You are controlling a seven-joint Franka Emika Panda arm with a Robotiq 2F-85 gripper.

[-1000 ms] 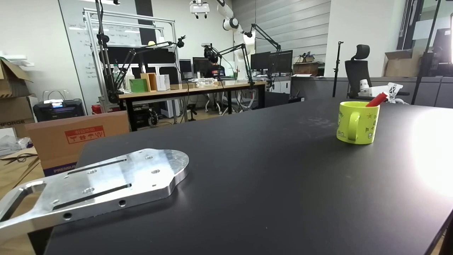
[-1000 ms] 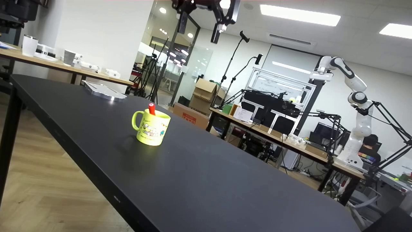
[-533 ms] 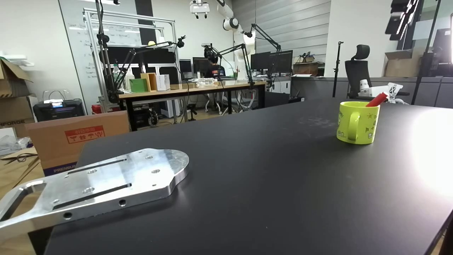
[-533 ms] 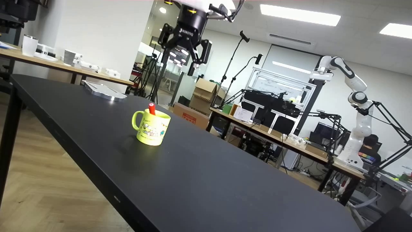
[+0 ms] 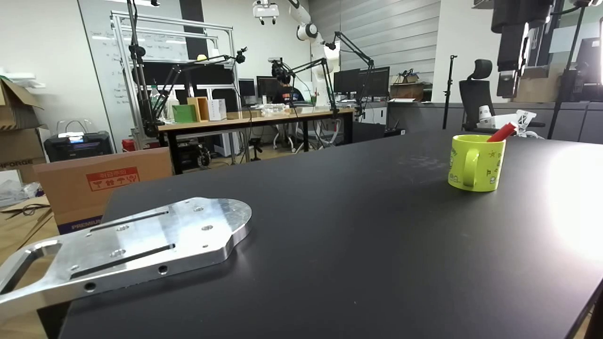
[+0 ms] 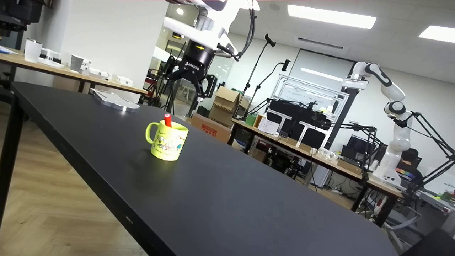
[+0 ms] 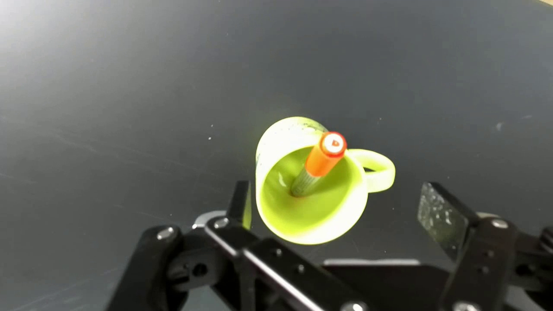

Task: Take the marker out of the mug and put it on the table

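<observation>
In an exterior view, a brown cardboard carton (image 5: 75, 202) carries a red label (image 5: 113, 179) reading "취급주의" above handling icons, with "PREMIUM" in pale letters lower down. At the far left, a cardboard box (image 5: 18, 153) shows "HFORGE", its beginning cut off. On the flat matte black table (image 5: 330, 245) lie a silver-grey metal plate with a rounded end (image 5: 165, 233) and, well apart, an upright, glossy lime-green cylindrical mug (image 5: 483, 172). The thin red stick-shaped marker (image 5: 502, 133) leans inside it, its red end above the rim. The black gripper (image 5: 509, 84) hangs above the mug.

In an exterior view, white lettering on the gripper reads "ROBOTIQ". Coloured figures decorate the mug; the writing beneath them is too small to read.

In the wrist view, the fingers (image 7: 441, 220) stand wide apart with the mug showing between them, holding and touching nothing. The marker's orange-red end has a white disc with a small red mark.
</observation>
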